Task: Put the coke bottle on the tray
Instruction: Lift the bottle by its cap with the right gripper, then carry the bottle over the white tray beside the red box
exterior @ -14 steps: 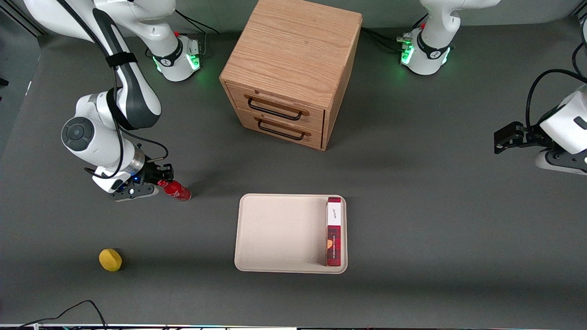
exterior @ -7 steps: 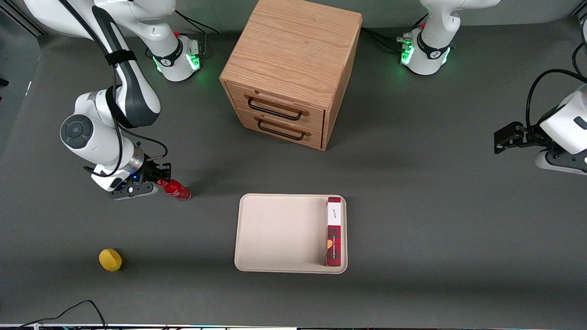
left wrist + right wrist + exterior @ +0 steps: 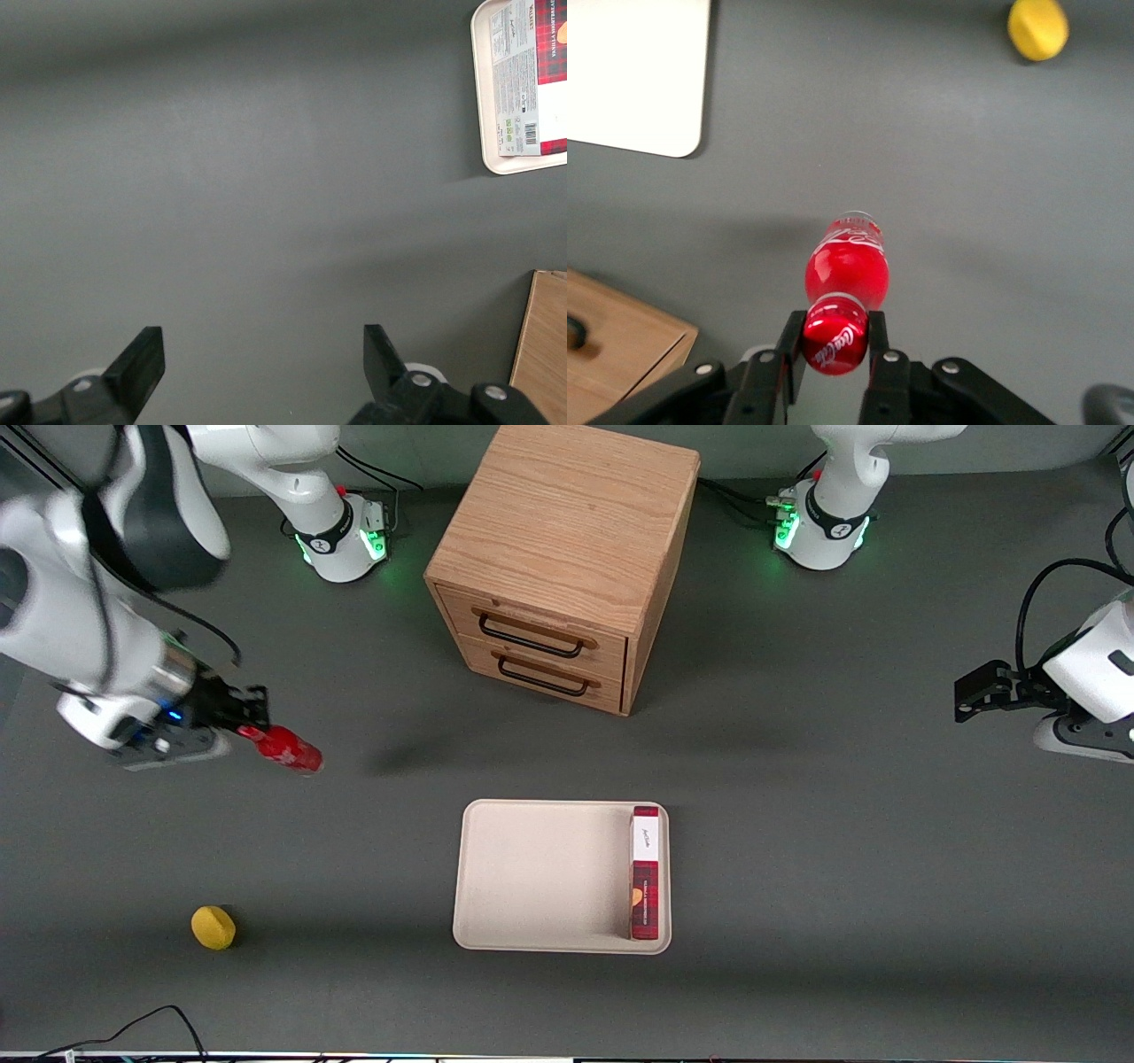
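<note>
My right gripper (image 3: 246, 728) (image 3: 834, 329) is shut on the red cap of the coke bottle (image 3: 290, 750) (image 3: 846, 268), which hangs in the air above the table, toward the working arm's end. The bottle is glossy red with white lettering. Its body slants away from the fingers. The tray (image 3: 532, 877) (image 3: 629, 80), cream with a low rim, lies on the table nearer the front camera than the cabinet, well apart from the bottle. One corner of the tray (image 3: 489, 150) also shows in the left wrist view.
A red plaid box (image 3: 646, 872) lies along one side of the tray. A wooden two-drawer cabinet (image 3: 562, 558) stands farther from the front camera than the tray. A yellow round object (image 3: 213, 926) (image 3: 1037, 28) sits near the table's front edge.
The right arm has risen, lifting the coke bottle off the surface. Tray, box and yellow object stayed put.
</note>
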### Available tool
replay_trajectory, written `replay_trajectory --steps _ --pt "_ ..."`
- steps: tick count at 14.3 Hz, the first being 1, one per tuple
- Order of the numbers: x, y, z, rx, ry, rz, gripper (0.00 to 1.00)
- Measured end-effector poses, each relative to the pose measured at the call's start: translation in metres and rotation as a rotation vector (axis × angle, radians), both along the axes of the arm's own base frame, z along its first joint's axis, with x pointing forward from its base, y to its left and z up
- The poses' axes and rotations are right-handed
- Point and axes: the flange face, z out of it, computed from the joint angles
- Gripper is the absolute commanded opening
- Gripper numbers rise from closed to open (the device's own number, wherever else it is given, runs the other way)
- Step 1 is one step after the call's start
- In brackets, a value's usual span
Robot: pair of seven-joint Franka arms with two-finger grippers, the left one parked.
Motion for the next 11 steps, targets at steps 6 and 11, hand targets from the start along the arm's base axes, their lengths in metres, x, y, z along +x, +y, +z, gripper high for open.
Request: replay_trajectory --steps 6,11 --pt "-0.016 -0.006 0.106 0.0 0.014 -0.007 0.0" --pt "0.051 0.056 0.025 0.007 0.048 -0.06 0.0"
